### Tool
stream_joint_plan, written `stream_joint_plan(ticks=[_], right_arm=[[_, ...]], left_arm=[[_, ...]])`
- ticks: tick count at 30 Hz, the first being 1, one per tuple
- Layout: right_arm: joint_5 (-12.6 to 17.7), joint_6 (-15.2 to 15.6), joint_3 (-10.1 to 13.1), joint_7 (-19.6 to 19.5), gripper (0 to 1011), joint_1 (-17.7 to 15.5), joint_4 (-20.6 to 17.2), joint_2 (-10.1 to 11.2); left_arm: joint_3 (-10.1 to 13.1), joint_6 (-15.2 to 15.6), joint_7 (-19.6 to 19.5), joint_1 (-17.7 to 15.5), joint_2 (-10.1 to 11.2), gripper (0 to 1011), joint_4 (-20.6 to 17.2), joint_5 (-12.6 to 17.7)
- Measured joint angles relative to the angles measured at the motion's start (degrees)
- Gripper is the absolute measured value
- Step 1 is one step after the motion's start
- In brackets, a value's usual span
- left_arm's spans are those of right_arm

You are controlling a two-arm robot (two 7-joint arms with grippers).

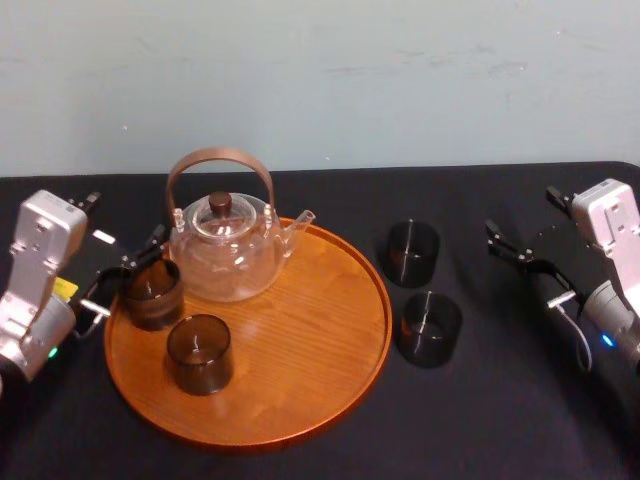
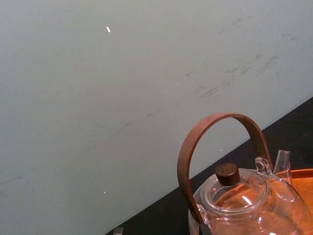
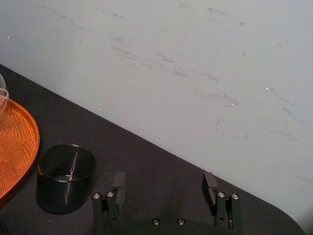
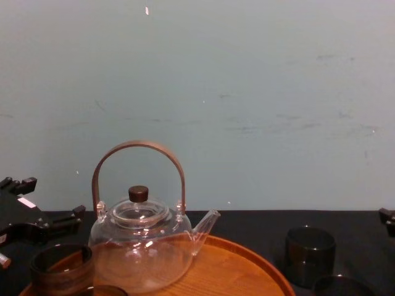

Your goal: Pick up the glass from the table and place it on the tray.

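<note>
Dark smoked cylindrical glass (image 1: 412, 252) stands upright on the black counter (image 1: 520, 400), near my spread, empty right fingers (image 3: 119, 183), outside the round orange-brown wooden tray (image 1: 300, 340). Probably light, stiff, slick, breakable: pinch gently across its walls. Left fingers (image 4: 73, 214) spread, by the tray.

Orange-brown wood-grained tray (image 1: 300, 372), black tablecloth (image 1: 500, 430), pale blue-grey wall (image 1: 400, 80)

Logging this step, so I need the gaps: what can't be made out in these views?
- Head view: whether the open left gripper touches the glass at the left rim of the tray; dark fingers and dark glass merge.
- Chest view: nearer table glass, cut by the bottom edge.
- Left wrist view: teapot base, cut by the bottom edge.
The right gripper hangs open at the right.
</note>
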Motion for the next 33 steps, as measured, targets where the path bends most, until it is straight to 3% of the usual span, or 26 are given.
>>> stream_joint_plan(ticks=[33], right_arm=[[0.0,0.0,0.0,0.0,1002,0.0,0.0,0.0]], left_arm=[[0.0,0.0,0.0,0.0,0.0,1001,0.0,0.0]])
